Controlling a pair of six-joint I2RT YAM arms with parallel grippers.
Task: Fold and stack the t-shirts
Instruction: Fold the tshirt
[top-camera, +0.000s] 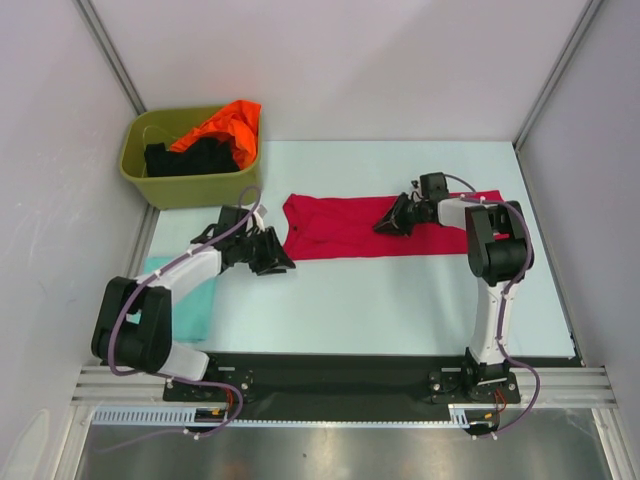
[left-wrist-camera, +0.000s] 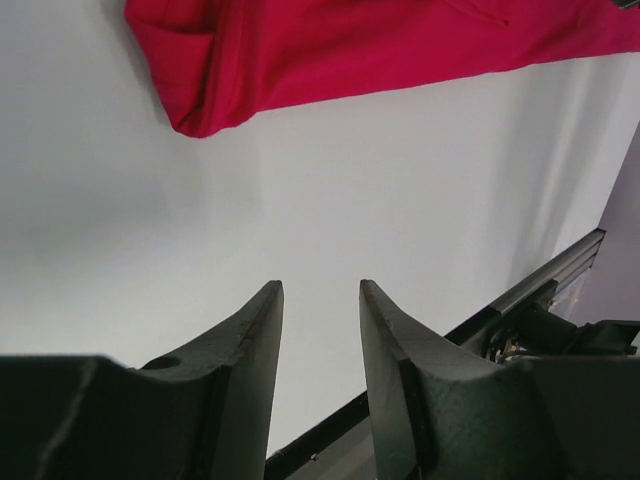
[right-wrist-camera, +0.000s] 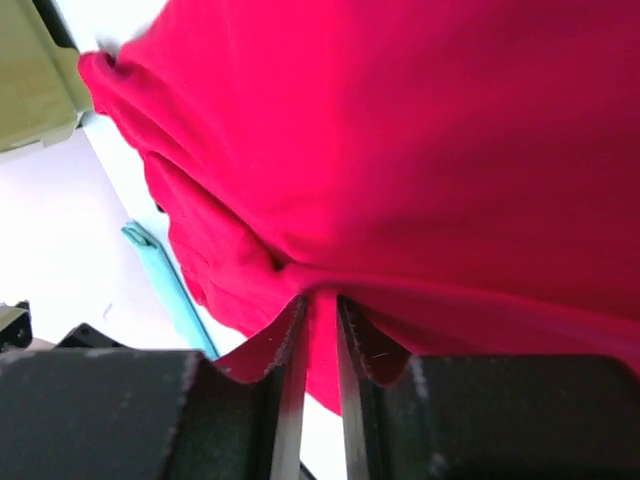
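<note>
Overhead, a crimson-red t-shirt (top-camera: 335, 228) lies folded into a long strip across the far middle of the table (top-camera: 400, 300), its right end hidden behind the right arm. A pale teal t-shirt (top-camera: 195, 310) sits at the table's near left edge, largely covered by the left arm (top-camera: 150, 310). An orange t-shirt (top-camera: 225, 125) and a black t-shirt (top-camera: 190, 158) are heaped in the olive-green tub (top-camera: 190, 185) at the far left corner, their shapes too crumpled to read. The left gripper (top-camera: 272, 252) sits just beside the red strip's left end and the right gripper (top-camera: 392, 220) over its middle, both too small and dark here to show their jaws. From the left wrist, the left gripper (left-wrist-camera: 320, 290) has its jaws spread with nothing between them, above bare table. The red shirt's rounded end (left-wrist-camera: 350, 50) is cut off by the top of the picture and lies apart from the fingers (left-wrist-camera: 250, 350). From the right wrist, red cloth fills nearly the whole picture, with a sliver of teal (right-wrist-camera: 165, 270) and a corner of the tub (right-wrist-camera: 35, 70) at the left. The right gripper (right-wrist-camera: 315, 310) has its jaws only a narrow slit apart, and the red cloth lies beneath both fingertips (right-wrist-camera: 285, 340). Whether any fold is pinched in that slit cannot be told.
</note>
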